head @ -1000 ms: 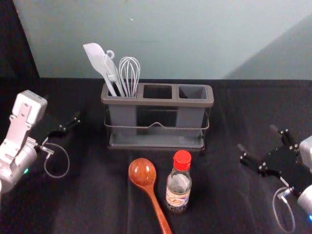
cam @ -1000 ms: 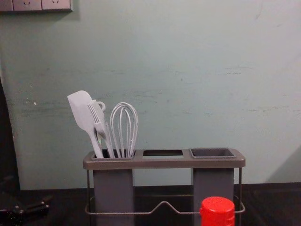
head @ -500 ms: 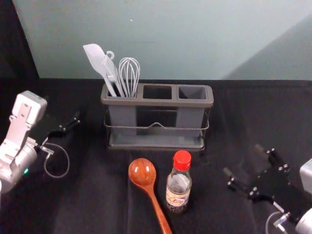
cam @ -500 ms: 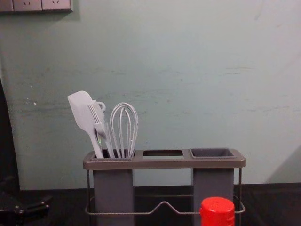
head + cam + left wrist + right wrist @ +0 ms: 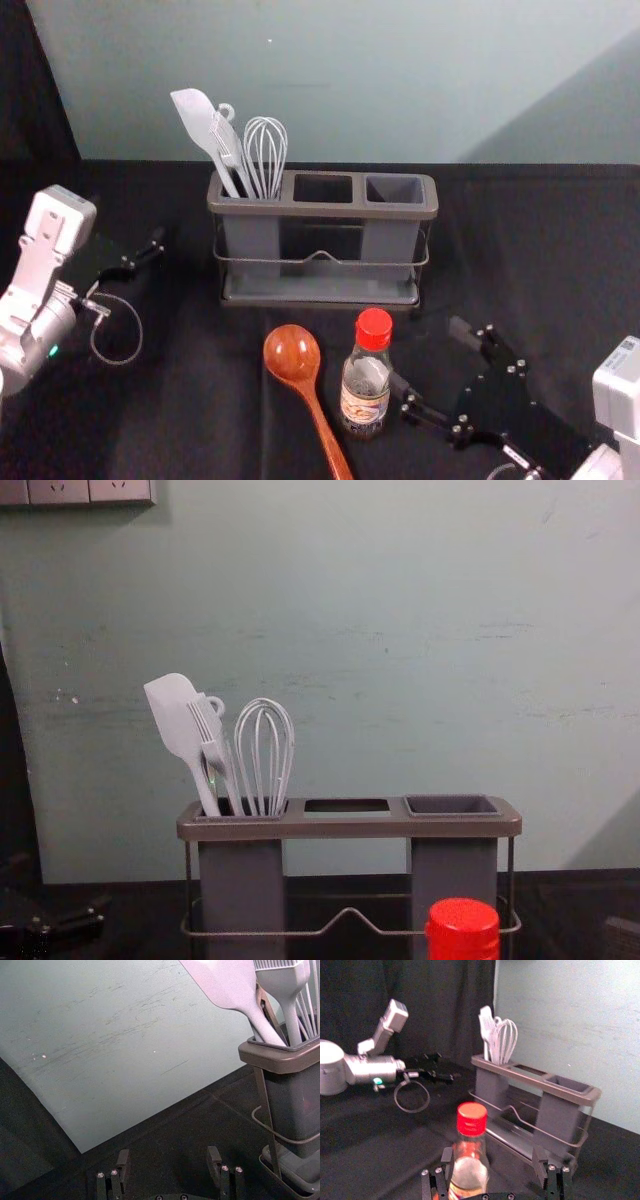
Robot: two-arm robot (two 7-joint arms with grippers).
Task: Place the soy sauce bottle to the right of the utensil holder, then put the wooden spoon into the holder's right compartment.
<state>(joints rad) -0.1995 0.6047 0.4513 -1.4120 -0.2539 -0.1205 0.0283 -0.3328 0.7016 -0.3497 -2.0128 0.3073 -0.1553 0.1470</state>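
Observation:
The soy sauce bottle [image 5: 366, 385] stands upright before the holder [image 5: 322, 285], its red cap [image 5: 463, 928] low in the chest view. Left of it lies the wooden spoon [image 5: 293, 357], bowl toward the holder. My right gripper [image 5: 429, 357] is open just right of the bottle, one fingertip close to it. In the right wrist view the bottle [image 5: 470, 1165] appears near one finger of the open right gripper [image 5: 493, 1154], not clasped. My left gripper [image 5: 142, 252] stays parked left of the holder; its wrist view shows the left gripper [image 5: 169, 1154] open and empty.
A white spatula [image 5: 205, 125], a brush and a whisk [image 5: 266, 150] stand in the holder's left compartment. The middle and right [image 5: 395, 190] openings hold no utensils. A pale wall [image 5: 350, 80] rises behind the black-covered table [image 5: 200, 400].
My right gripper has moved left across the table to the bottle's right side, and its edge has come into the chest view at right. Bottle, spoon and left arm have stayed put.

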